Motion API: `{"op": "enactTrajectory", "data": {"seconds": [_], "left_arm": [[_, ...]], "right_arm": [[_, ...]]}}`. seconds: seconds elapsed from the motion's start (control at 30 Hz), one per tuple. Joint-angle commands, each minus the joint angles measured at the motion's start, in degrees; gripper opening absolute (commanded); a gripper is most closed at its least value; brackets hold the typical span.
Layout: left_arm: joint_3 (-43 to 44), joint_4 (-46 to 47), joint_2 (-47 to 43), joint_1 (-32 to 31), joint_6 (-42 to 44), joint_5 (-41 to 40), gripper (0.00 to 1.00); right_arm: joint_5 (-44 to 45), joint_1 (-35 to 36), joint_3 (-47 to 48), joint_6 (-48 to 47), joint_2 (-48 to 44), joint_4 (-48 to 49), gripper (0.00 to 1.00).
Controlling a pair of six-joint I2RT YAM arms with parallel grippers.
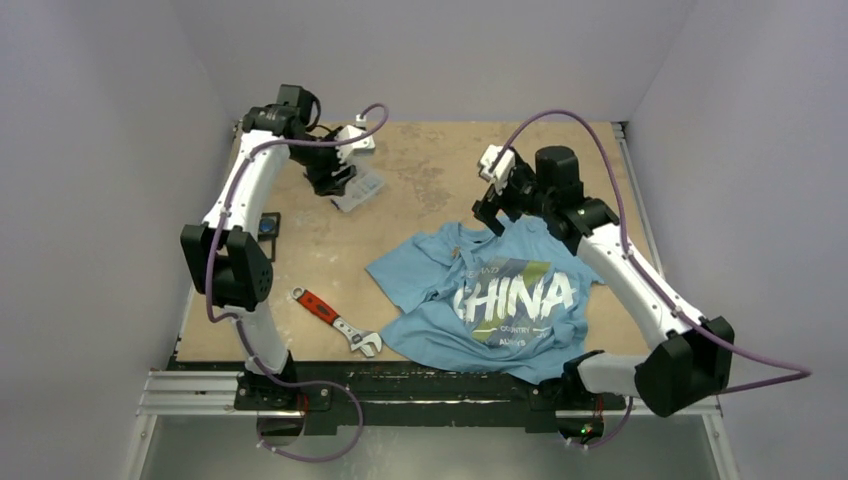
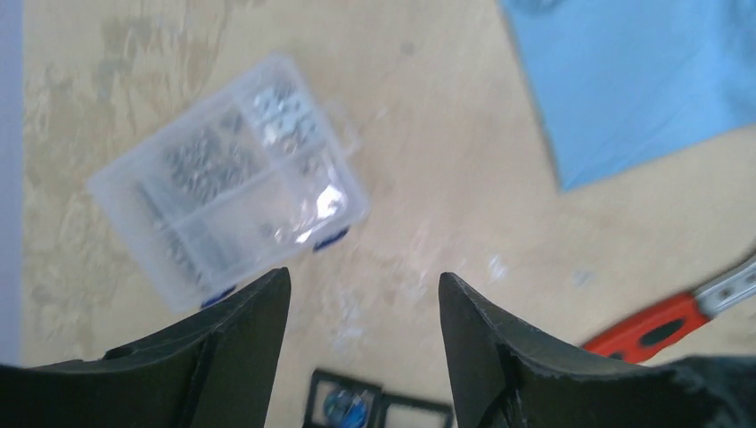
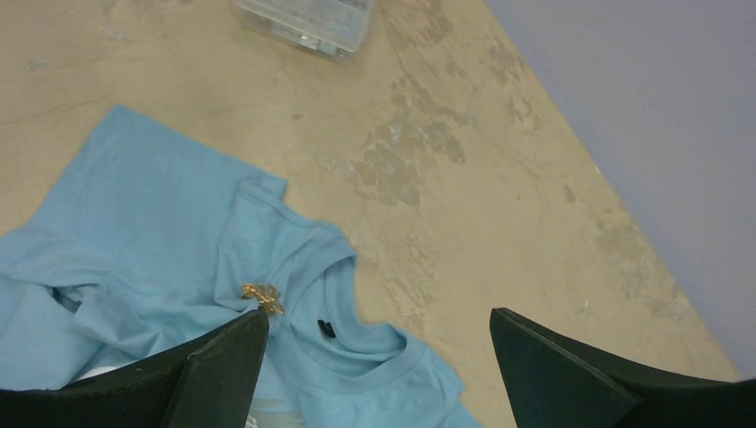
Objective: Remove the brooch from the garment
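Brooch (image 3: 261, 297) pinned on crumpled garment (image 3: 134, 223), right pincer (image 3: 376, 323) gaping above

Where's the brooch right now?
Right wrist view: the gold brooch sits on the T-shirt beside its collar, lower left of frame, next to one finger of the right gripper.

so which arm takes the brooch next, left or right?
Right, probably. The right tool, open, hangs over the T-shirt collar, with the gold brooch close by in its wrist view. The left tool, also open, is over the clear parts box, off the shirt.
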Motion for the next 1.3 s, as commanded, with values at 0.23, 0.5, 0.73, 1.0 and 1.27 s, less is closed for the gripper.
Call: {"op": "enactTrajectory", "data": {"seconds": [0.23,0.5,0.73,1.0,1.27], "left_arm": [[-19.3,37.8,-6.1,-16.3,-68.3,25.3,0.50],[-26.1,49.9,0.0,-24.0,-77.6,17.8,0.37],[-23.5,48.8,6.3,-24.8,-77.7,12.2,0.32],[-24.7,50.7,9.9,-25.9,-78.7,14.5,0.32],[-23.9,53.6,12.2,-26.5,-81.5,16.5,0.32]], "right_arm": [[-13.9,-10.6,7.9,17.9,15.0,-12.1,0.89],[-14.9,-10.9,2.9,21.0,20.5,-14.4,0.69],[-14.6,-10.8,-0.3,25.7,24.4,-12.2,0.56],[-14.0,-10.8,-0.6,23.9,27.9,-14.2,0.42],[-14.2,-10.8,-1.3,23.6,28.5,-14.6,0.39]]}}
